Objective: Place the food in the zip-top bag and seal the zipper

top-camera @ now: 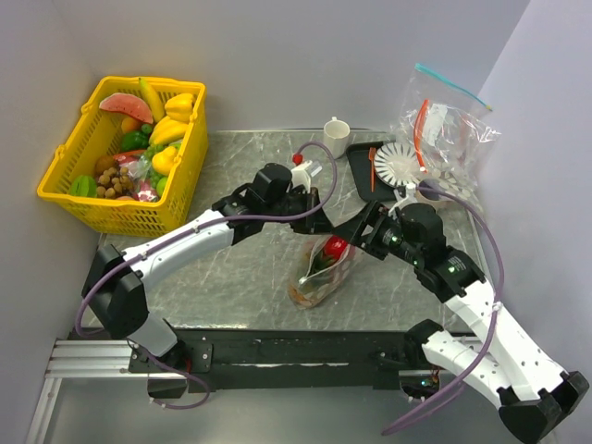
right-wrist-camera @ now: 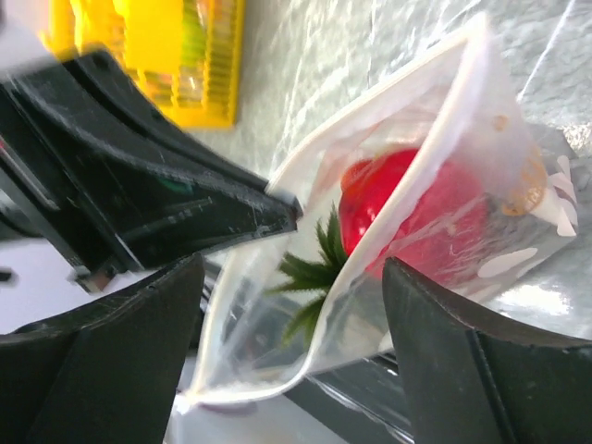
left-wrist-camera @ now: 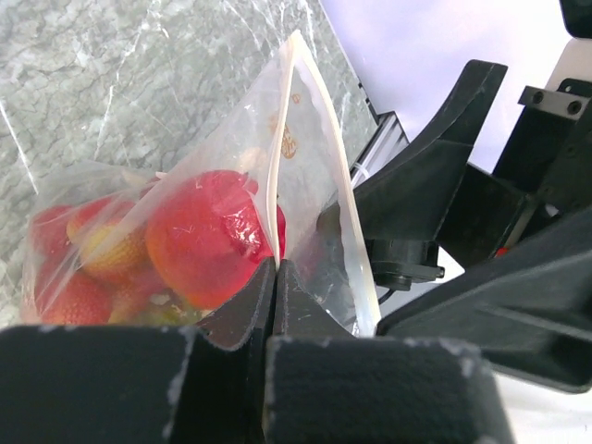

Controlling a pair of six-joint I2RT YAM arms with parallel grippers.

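The dotted zip-top bag [top-camera: 314, 277] stands on the table between both arms with its mouth gaping. A red apple [top-camera: 335, 247] sits at the top inside it. In the left wrist view the apple [left-wrist-camera: 208, 236] lies above strawberries [left-wrist-camera: 65, 287]. My left gripper [left-wrist-camera: 275, 266] is shut on the bag's rim at the pale zipper [left-wrist-camera: 277, 148]. My right gripper [right-wrist-camera: 291, 277] is open, its fingers either side of the bag's open mouth and apart from it. The pineapple's green crown [right-wrist-camera: 314, 268] shows beside the apple [right-wrist-camera: 407, 203]. The zipper [right-wrist-camera: 370, 104] strips stand apart.
A yellow basket [top-camera: 120, 157] of toy fruit stands at the back left. A white cup [top-camera: 336, 136], a black tray [top-camera: 365, 166] and a white ribbed plate [top-camera: 400, 162] sit behind the bag. Other clear bags [top-camera: 449, 125] are piled at the back right.
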